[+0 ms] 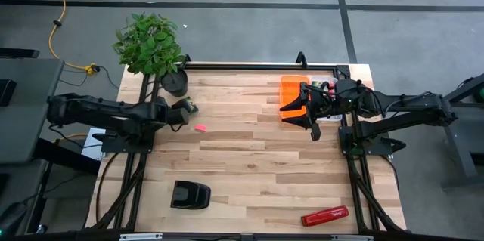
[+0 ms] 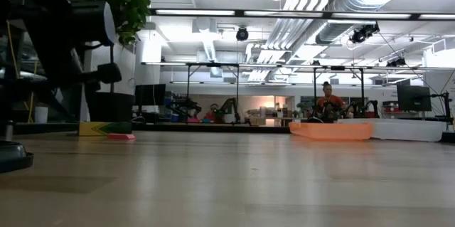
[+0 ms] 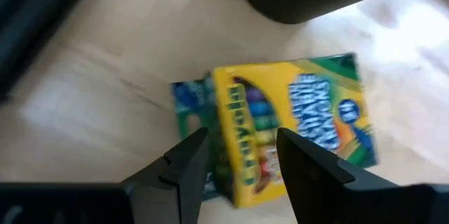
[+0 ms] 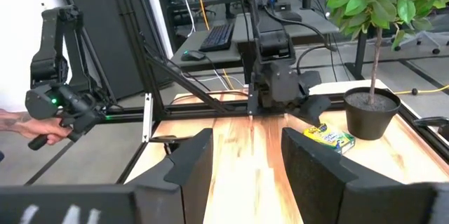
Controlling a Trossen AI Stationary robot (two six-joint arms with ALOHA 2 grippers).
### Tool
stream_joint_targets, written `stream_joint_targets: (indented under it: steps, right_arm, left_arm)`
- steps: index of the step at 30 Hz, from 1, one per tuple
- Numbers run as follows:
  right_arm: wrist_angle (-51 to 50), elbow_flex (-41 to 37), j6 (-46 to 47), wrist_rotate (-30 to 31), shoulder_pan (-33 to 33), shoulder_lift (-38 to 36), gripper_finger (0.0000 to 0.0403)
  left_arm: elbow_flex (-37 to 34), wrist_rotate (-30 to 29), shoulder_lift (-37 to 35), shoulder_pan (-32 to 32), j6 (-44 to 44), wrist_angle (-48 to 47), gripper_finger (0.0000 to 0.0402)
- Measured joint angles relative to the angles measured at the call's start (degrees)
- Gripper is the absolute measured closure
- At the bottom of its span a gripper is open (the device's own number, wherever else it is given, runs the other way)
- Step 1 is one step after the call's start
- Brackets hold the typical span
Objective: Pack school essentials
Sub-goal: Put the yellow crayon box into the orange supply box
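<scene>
Left wrist view: your left fingers [image 3: 242,171] hang spread over the crayon box [image 3: 291,122] lying on the table [image 3: 91,90] beside the pot [image 1: 174,82]. It's light, crushable card; pinch its long edges. Right fingers [image 4: 242,164] spread, empty.

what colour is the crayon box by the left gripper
Yellow with green edges, clearest in the left wrist view: crayon box.

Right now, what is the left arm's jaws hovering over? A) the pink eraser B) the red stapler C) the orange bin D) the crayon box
D: the left wrist view shows the left gripper, jaws open, right over the yellow-green crayon box, beside the plant pot.
</scene>
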Motion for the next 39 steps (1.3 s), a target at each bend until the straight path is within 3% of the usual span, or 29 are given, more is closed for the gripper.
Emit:
stream_joint_targets:
  steps: [5, 16, 20, 28, 39]
  right_arm:
    - [-0.1, 0.0, 0.0, 0.0, 0.0, 0.0, 0.0243]
    - [-0.1, 0.0, 0.0, 0.0, 0.0, 0.0, 0.0243]
    - [-0.1, 0.0, 0.0, 0.0, 0.0, 0.0, 0.0243]
    - [-0.1, 0.0, 0.0, 0.0, 0.0, 0.0, 0.0243]
    - [-0.1, 0.0, 0.0, 0.0, 0.0, 0.0, 0.0243]
  left_arm:
    - [0.0, 1.0, 2.2, 2.4, 3.0, 2.6, 0.0245]
    - [0.0, 3.1, 3.4, 3.1, 1.0, 2.9, 0.0251]
    - [0.0, 3.1, 3.4, 3.1, 1.0, 3.4, 0.0285]
    - [0.0, 3.1, 3.3, 3.1, 2.7, 3.4, 0.0391]
    - [0.0, 4.4, -4.1, 2.1, 10.2, 4.0, 0.0401]
